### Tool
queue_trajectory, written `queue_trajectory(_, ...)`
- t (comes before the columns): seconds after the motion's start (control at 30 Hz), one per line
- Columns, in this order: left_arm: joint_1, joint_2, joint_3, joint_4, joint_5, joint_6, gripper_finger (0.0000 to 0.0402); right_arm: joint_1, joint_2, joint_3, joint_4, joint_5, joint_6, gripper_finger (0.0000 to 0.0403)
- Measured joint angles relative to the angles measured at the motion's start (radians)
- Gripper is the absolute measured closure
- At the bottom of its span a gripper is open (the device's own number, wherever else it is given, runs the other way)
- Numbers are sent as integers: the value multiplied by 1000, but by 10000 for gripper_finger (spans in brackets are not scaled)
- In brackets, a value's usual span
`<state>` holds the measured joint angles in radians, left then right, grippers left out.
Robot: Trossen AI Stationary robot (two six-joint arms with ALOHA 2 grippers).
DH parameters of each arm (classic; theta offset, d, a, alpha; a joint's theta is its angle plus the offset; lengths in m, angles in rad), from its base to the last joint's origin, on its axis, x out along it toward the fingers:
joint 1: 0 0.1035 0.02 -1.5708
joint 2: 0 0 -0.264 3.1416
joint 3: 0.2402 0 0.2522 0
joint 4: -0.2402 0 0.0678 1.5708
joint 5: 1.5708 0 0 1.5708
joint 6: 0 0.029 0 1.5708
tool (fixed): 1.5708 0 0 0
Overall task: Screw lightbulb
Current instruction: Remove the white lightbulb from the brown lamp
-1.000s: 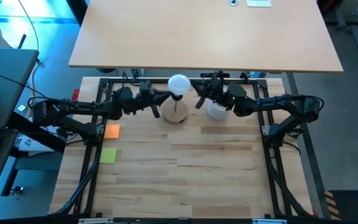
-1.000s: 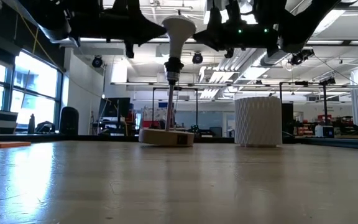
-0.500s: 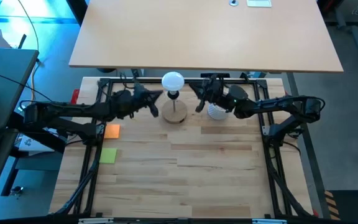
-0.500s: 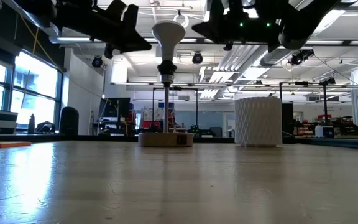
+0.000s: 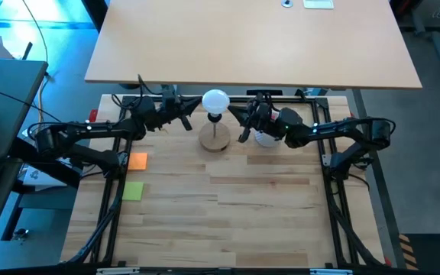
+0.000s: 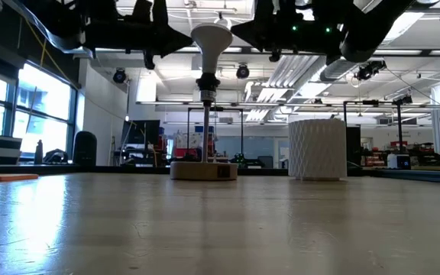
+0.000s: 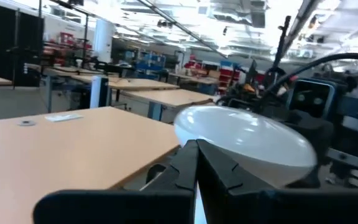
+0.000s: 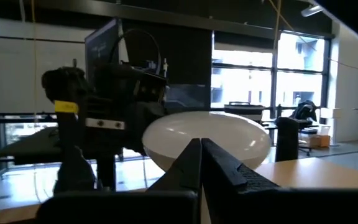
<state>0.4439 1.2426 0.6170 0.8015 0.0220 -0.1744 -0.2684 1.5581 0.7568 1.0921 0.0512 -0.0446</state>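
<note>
Fingers of both grippers closed, beside the lightbulb (image 5: 215, 100), apart.

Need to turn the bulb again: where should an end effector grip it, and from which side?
Grip the bulb across its round white globe, its widest part, coming level from the side. It stands upright on the socket stem, so the neck is narrow and the base stays clear below.

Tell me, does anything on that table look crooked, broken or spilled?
Nothing stands out. The lightbulb sits upright on the black stem of the wooden disc, the white ribbed cup stands straight beside it, and the left gripper and right gripper flank the bulb, touching it.
</note>
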Motion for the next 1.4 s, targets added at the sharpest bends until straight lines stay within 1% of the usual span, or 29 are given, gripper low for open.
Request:
queue_trajectory(0.13, -21, 0, -1, 1, -30, -8, 402, -15, 25, 23, 6, -6, 11, 403)
queue_trajectory(0.23, -40, -15, -2, -5, -35, -16, 402, -31, 25, 33, 5, 28, 11, 403)
queue_trajectory(0.33, -69, -23, 0, -24, 11, -24, 402, -54, 29, 36, -5, 74, 22, 403)
queue_trajectory(0.4, -90, -23, 0, -29, 15, -24, 401, -69, 29, 36, -16, 79, 37, 403)
queue_trajectory(0.57, -137, -25, 1, -70, -53, -24, 401, -100, 31, 36, -42, 92, 67, 403)
queue_trajectory(0.73, -162, -53, 1, -211, -135, -8, 401, -95, 13, 35, -38, 90, 64, 403)
queue_trajectory(0.87, -111, -76, 1, -317, -165, -7, 401, -64, 12, 35, -30, 86, 63, 403)
queue_trajectory(0.93, -71, -85, 1, -334, -168, 0, 401, -47, 12, 35, -30, 53, 61, 403)
queue_trajectory(1.0, -29, -90, 1, -322, -170, 15, 402, -33, 12, 35, -30, 23, 49, 403)
queue_trajectory(1.07, 8, -90, 1, -282, -162, 30, 402, -21, 12, 35, -27, 18, 45, 403)
queue_trajectory(1.13, 33, -90, 1, -219, -121, 45, 401, -16, 16, 35, -26, 18, 47, 403)
queue_trajectory(1.27, 35, -90, 1, -153, 1, 41, 401, -19, 46, 49, -32, 19, 46, 403)
queue_trajectory(1.33, 21, -90, 1, -159, -3, 30, 402, -20, 63, 67, -28, 18, 45, 403)
queue_trajectory(1.4, 3, -91, 0, -172, -36, 27, 402, -20, 80, 85, -27, 18, 40, 403)
